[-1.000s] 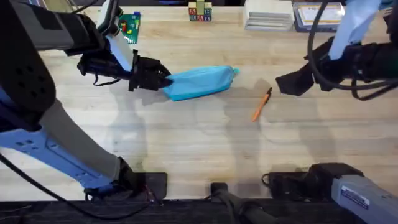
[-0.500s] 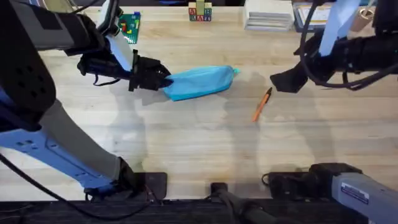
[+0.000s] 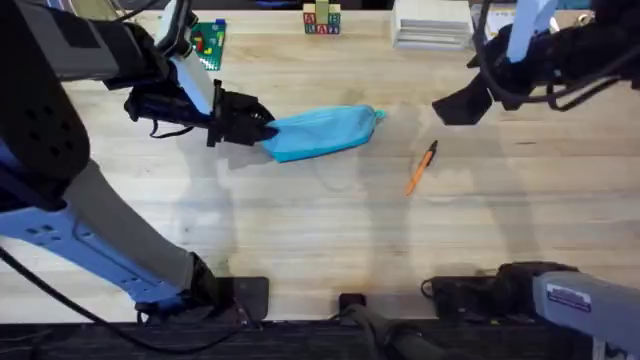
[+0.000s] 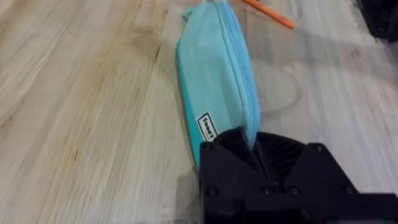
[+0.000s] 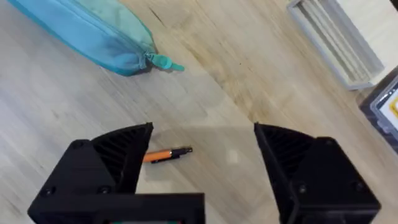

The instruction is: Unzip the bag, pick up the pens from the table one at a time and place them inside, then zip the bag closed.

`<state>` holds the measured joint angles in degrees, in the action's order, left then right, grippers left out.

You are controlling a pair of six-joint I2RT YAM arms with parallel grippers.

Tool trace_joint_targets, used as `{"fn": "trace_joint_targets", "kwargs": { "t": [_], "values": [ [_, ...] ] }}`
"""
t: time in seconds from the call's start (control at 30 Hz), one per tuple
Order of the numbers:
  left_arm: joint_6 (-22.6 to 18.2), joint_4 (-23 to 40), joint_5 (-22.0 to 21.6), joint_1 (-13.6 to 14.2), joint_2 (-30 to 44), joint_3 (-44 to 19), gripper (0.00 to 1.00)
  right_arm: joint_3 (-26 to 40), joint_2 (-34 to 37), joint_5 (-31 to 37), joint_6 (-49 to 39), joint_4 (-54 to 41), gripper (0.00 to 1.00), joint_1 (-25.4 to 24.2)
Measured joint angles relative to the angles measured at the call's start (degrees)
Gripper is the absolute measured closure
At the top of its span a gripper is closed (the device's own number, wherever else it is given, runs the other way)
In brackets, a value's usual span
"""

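Observation:
The light blue bag (image 3: 322, 132) lies on the table (image 3: 300, 230) left of centre, and its zipper line looks closed in the left wrist view. My left gripper (image 3: 262, 126) is shut on the bag's (image 4: 217, 68) left end, which runs in between the fingers (image 4: 227, 155). A teal pull tab (image 5: 163, 61) sticks out of the bag's (image 5: 87, 31) other end. An orange pen (image 3: 421, 167) with a black tip lies right of the bag. My right gripper (image 3: 455, 105) hovers open beyond the pen (image 5: 166, 154), holding nothing.
Along the far edge sit a green plate with coloured bricks (image 3: 208, 40), letter blocks (image 3: 321, 20), a white stack (image 3: 432, 22) and a flat case (image 3: 505, 25). The front half of the table is bare wood.
My right gripper has drawn back toward the far edge, away from the pen. The left gripper, bag and pen have not moved.

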<state>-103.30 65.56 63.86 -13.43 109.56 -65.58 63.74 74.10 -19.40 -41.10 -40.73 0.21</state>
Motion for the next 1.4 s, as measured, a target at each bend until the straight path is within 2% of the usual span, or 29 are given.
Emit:
{"fn": "trace_joint_targets", "kwargs": {
  "t": [0.07, 0.27, 0.7, 0.97, 1.23, 1.4],
  "values": [
    [0.0, 0.0, 0.0, 0.0, 0.0, 0.0, 0.959, 2.0, 2.9, 0.0, -2.2, -1.0, 0.004, 0.0],
    [0.0, 0.0, 0.0, 0.0, 0.0, 0.0, 0.959, 2.6, 6.8, -0.5, -4.8, -1.3, 0.004, 0.0],
    [0.0, 0.0, 0.0, 0.0, 0.0, 0.0, 0.959, 2.6, 15.2, -8.5, -14.2, 1.5, 0.006, 0.0],
    [0.0, 0.0, 0.0, 0.0, 0.0, 0.0, 0.958, 2.7, 19.5, -12.1, -16.1, 5.4, 0.006, 0.0],
    [0.0, 0.0, 0.0, 0.0, 0.0, 0.0, 0.959, 2.8, 22.8, -18.4, -19.4, 6.4, 0.011, 0.0],
    [0.0, 0.0, 0.0, 0.0, 0.0, 0.0, 0.959, 2.9, 27.1, -23.7, -23.0, 6.7, 0.017, 0.0]
  ]
}}
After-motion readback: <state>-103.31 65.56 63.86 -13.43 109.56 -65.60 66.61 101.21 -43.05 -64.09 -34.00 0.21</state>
